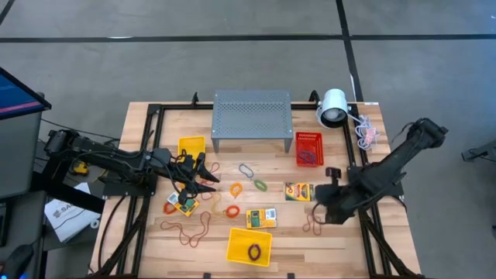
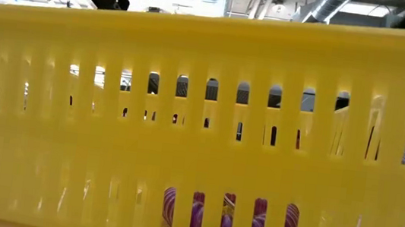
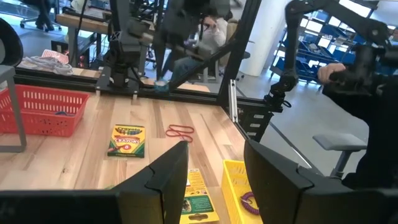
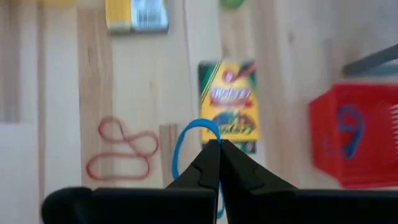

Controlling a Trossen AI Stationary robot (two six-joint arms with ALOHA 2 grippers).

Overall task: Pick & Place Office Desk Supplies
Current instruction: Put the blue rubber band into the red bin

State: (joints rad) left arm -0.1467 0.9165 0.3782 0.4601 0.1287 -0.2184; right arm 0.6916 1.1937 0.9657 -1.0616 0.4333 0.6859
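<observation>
Sorting looks partly done, judging by how things lie. In the high view a red bin (image 1: 308, 148) at upper right of the counter (image 1: 155, 240) holds a blue loop, a yellow bin (image 1: 249, 246) at bottom centre holds a dark band, and another yellow bin (image 1: 192, 146) sits left of the grey perforated stand (image 1: 252, 120). Much is left: loose rubber bands (image 1: 256, 184) lie scattered across the middle of the frame, a long brown loop (image 1: 192, 231) sprawls at lower left, and crayon boxes lie flat on the wood, one (image 1: 298, 191) right of centre, one (image 1: 261, 218) just above the bottom yellow bin, and a third looks to sit under the left arm.

The right gripper (image 4: 219, 147), at lower right of the high view, is closed, pinching a thin blue rubber band (image 4: 186, 140) that arcs out from its tips; a red band (image 4: 121, 154) lies on the counter beside it, and a crayon box (image 4: 227, 102) beyond. My guess is that the blue band is bound for the red bin.

The left gripper (image 3: 214, 168), left of centre in the high view, stands partly open with nothing visible between its fingers, above the bands and a box there.

The bands are thin, limp loops in several colours; the boxes are small, flat, yellow and green.
</observation>
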